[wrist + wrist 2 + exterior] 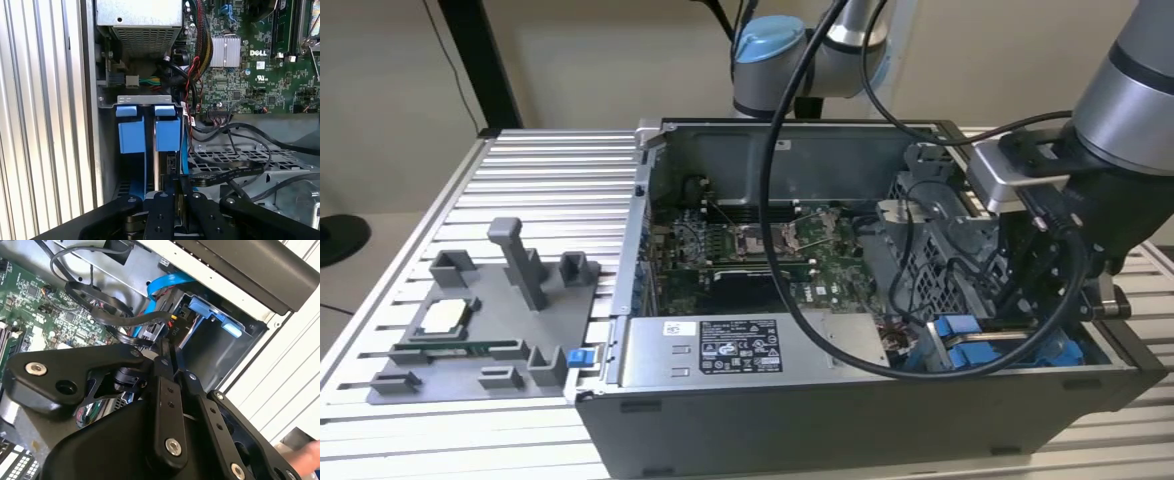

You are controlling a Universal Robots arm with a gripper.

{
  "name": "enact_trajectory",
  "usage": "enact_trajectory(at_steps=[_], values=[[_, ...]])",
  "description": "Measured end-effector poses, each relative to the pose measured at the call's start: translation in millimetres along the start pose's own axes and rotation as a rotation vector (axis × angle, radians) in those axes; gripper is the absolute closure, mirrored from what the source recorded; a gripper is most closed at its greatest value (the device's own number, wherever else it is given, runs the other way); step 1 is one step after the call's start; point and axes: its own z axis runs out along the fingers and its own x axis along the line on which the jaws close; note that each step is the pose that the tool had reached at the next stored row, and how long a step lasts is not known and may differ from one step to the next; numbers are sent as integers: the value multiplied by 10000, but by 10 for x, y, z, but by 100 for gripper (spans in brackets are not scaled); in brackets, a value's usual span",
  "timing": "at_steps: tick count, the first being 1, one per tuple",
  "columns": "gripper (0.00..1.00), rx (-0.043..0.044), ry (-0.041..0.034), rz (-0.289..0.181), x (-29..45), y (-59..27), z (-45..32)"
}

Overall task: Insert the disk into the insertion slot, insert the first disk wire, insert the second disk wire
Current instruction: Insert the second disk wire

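Observation:
In both wrist views my gripper reaches down into the case's corner bay, its fingers pressed together on the end plug of a flat black disk wire. Just past the fingertips stands the disk's blue carrier, seated in the insertion slot beside a second blue carrier. In the exterior view the blue carriers show at the case's front corner on that view's right, under my arm. Cables hide the fingertips there.
A grey labelled power-supply box fills the case front. The motherboard lies behind it, with a perforated cage and loose black cables beside the bay. A blue cable runs near the bay. A grey fixture tray sits on the exterior view's left.

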Motion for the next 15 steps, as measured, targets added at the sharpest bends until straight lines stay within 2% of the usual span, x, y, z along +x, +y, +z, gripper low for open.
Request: enact_trajectory(at_steps=[15], values=[[100,-3,-11,-74,-2,-2,30]])
